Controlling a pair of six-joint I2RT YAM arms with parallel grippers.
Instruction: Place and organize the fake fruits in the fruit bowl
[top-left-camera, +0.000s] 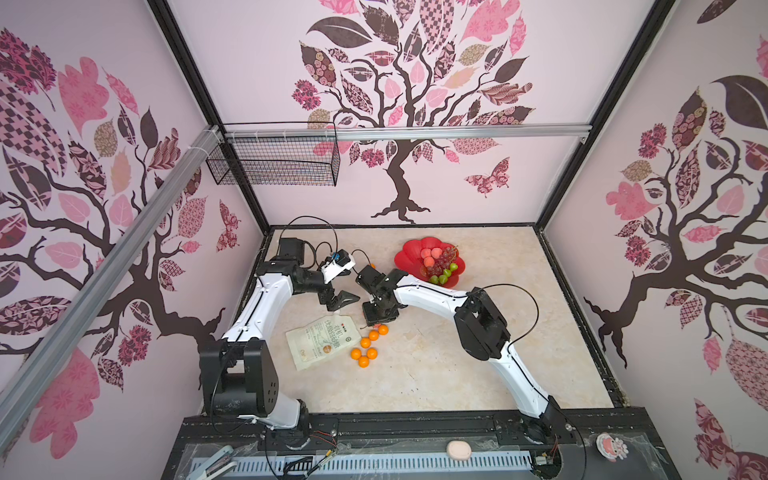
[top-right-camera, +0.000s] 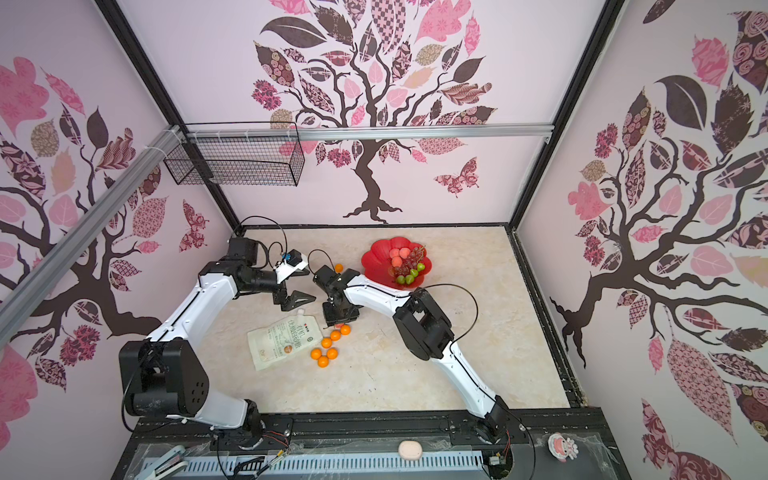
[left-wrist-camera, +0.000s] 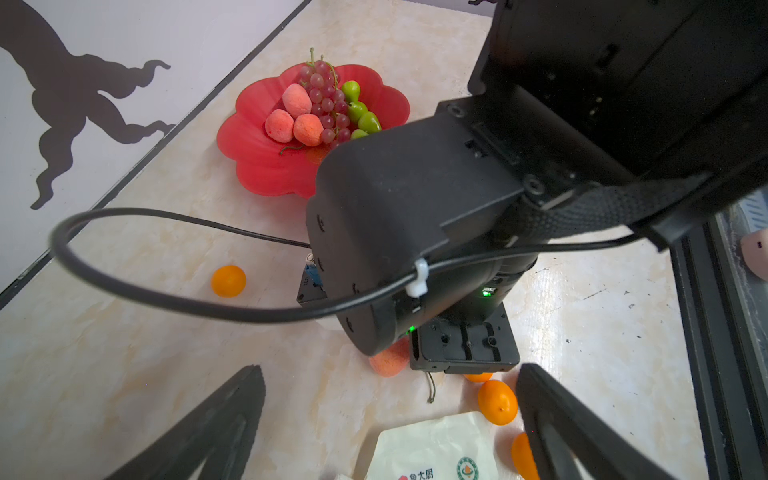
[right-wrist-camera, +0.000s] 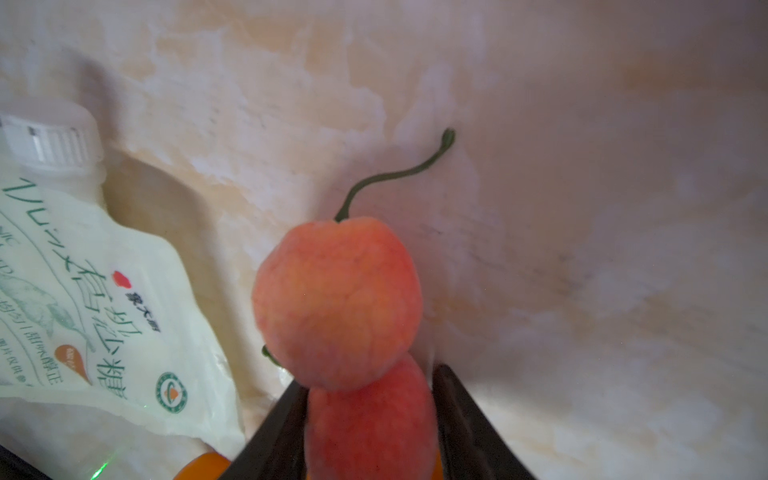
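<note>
1. The right gripper (right-wrist-camera: 370, 376) pinches a peach (right-wrist-camera: 370, 428) at table (right-wrist-camera: 582, 208) level; a second peach (right-wrist-camera: 336, 303) touches it ahead.
2. The left gripper (top-left-camera: 341, 300), at 10 o'clock in a top view, hangs wide open.
3. Lifting may drag the second peach or scatter the oranges (top-left-camera: 368, 345) at 6 o'clock.
4. The fruit bowl (top-left-camera: 405, 259) sits at 1 o'clock on the marbled table, between tree-papered walls (top-left-camera: 540, 174).

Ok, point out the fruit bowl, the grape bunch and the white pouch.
fruit bowl (top-left-camera: 409, 255): in a top view, bare red petal beside the fruit.
grape bunch (left-wrist-camera: 328, 104): left wrist view, middle of the cluster.
white pouch (top-left-camera: 320, 341): in a top view, centre of the printed face.
</note>
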